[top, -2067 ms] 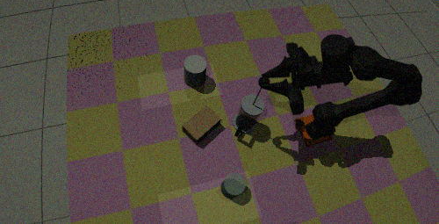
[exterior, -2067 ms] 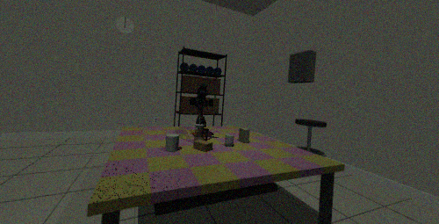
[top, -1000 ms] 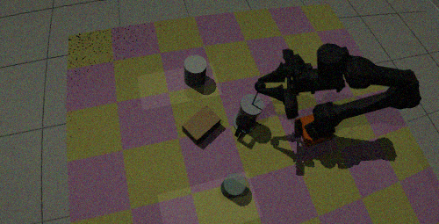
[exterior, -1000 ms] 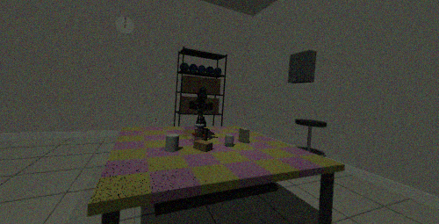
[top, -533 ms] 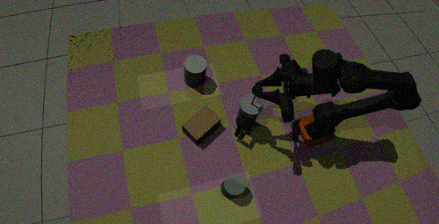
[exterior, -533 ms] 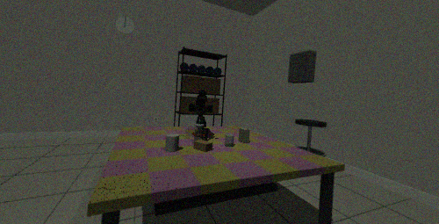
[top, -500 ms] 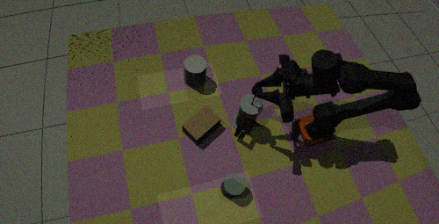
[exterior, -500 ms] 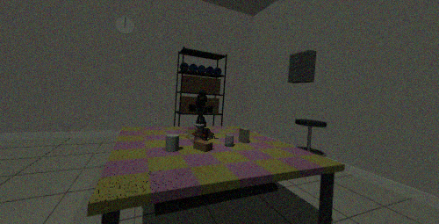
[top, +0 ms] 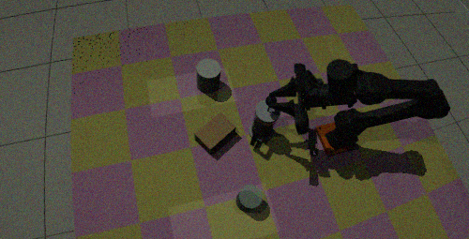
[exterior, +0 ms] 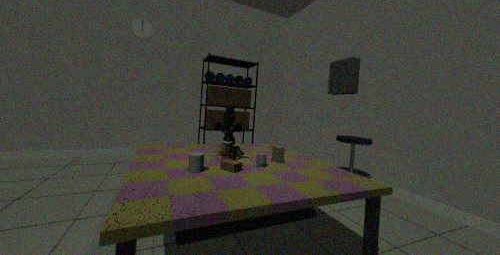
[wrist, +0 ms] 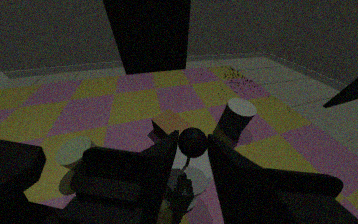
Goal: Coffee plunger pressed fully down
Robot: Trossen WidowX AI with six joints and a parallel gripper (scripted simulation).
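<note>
On the checkered tabletop (top: 155, 186), the coffee press (top: 264, 126) stood near the middle, between a tan box (top: 215, 130) and the arm's base. The push looked best driven straight down the rod's line, slowly, with no sideways pull. The claw (wrist: 193, 145) was clenched on the plunger knob (wrist: 193, 141), which sat directly between its fingertips above the lid.

We see a dim room w/ grey walls and pale tiled floor (exterior: 60, 208). Tabletop (exterior: 240, 198) is checkered yellow & pink. At the back wall a dark shelf rack (exterior: 228, 100) w/ boxes, a round clock (exterior: 142, 27) upper left; on right wall a dark panel (exterior: 344, 75), a stool (exterior: 353, 148) beneath.
</note>
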